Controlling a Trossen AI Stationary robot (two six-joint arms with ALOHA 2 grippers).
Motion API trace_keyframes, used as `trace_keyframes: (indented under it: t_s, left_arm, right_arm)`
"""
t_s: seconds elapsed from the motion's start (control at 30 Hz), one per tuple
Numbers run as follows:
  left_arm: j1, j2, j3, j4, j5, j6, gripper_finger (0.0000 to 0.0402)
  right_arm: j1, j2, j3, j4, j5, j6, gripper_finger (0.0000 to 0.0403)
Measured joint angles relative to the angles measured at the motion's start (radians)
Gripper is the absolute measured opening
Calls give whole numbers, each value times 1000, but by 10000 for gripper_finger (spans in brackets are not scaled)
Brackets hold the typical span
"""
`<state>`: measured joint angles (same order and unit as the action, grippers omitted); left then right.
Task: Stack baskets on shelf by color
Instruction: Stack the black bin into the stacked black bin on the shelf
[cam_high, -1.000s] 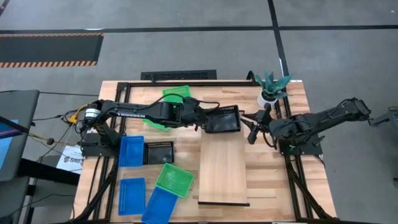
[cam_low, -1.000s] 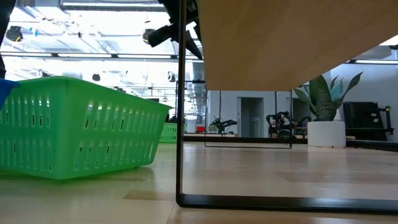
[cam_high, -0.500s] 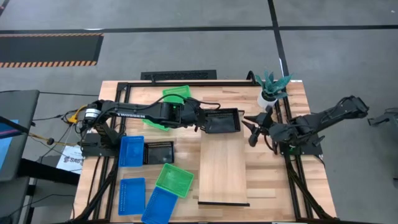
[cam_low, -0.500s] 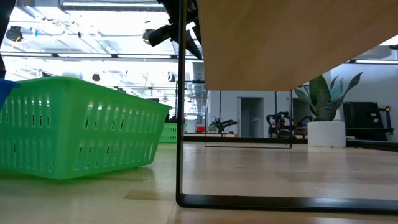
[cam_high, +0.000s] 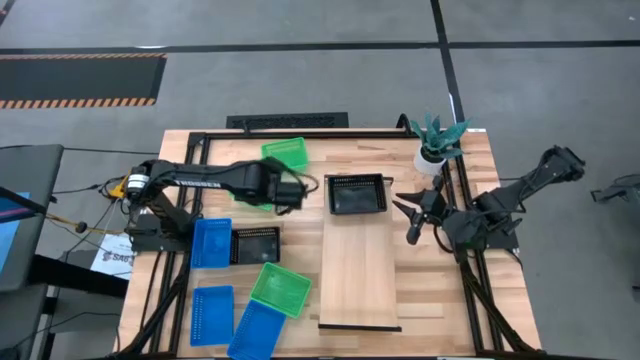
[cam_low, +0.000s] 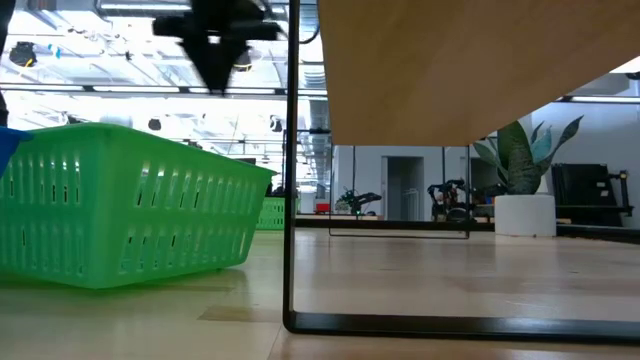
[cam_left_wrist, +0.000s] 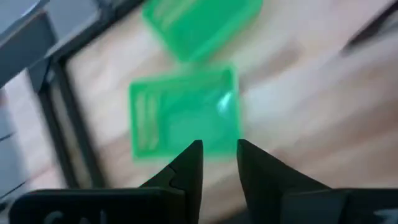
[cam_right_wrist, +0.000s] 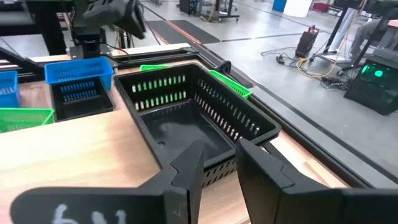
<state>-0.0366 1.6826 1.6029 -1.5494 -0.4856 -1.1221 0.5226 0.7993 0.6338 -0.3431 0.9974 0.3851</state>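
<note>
shelf: pale wooden board (cam_high: 358, 270) lying lengthwise down the middle of the tabletop (cam_high: 440, 290), black rail at the near end; from table height its underside fills the upper right of the view.
black basket on shelf: one black basket (cam_high: 357, 194) sits at the far end of the board, nobody holding it. The right wrist camera looks straight into it (cam_right_wrist: 193, 121).
left gripper: left gripper (cam_high: 292, 189) hangs over the table left of that black basket, clear of it, above the two green baskets at the back. Fingers (cam_left_wrist: 189, 163) have only a narrow gap between them and nothing in it, so released and empty.
green baskets at the back: two overlapping, the upper one (cam_high: 283, 152) near the table's far edge, the lower one (cam_left_wrist: 183, 115) right under the left wrist camera.
right gripper: right gripper (cam_high: 413, 212) waits to the right of the shelf, near the potted plant (cam_high: 436, 140), fingers spread and empty.
other baskets: on the left side, a blue basket (cam_high: 211, 242) touching a black one (cam_high: 255, 244); nearer the front a green one (cam_high: 280, 288), plus two more blue (cam_high: 211, 314) (cam_high: 257, 329).
third black basket: can't tell where it is.
</note>
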Motion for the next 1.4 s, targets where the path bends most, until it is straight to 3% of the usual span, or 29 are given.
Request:
trace_keyframes:
  t_s: [0.13,0.3,0.43,0.6,0.9,1.07,1.2,1.4]
  left_arm:
    - [-84,-3,-109,-4,100,-80,132]
    - [-170,-43,-314,153,188,-158,197]
    - [-187,-80,-452,365,250,-50,222]
    - [-176,-81,-522,407,236,86,222]
    - [-158,-79,-582,449,213,283,205]
    - [-158,-79,-636,546,262,325,177]
    - [-148,-78,-679,585,296,303,130]
    - [-132,-79,-669,584,297,291,17]
  right_arm:
    - [13,1,0,0,0,0,118]
    - [23,1,0,-2,-1,0,118]
    - [23,1,0,-22,-3,0,118]
    - [19,1,0,-27,-3,6,118]
    - [19,1,0,-30,-6,10,118]
    - [19,1,0,-30,-6,10,118]
    - [19,1,-1,-30,-6,10,118]
    - [19,1,-1,-30,-6,9,118]
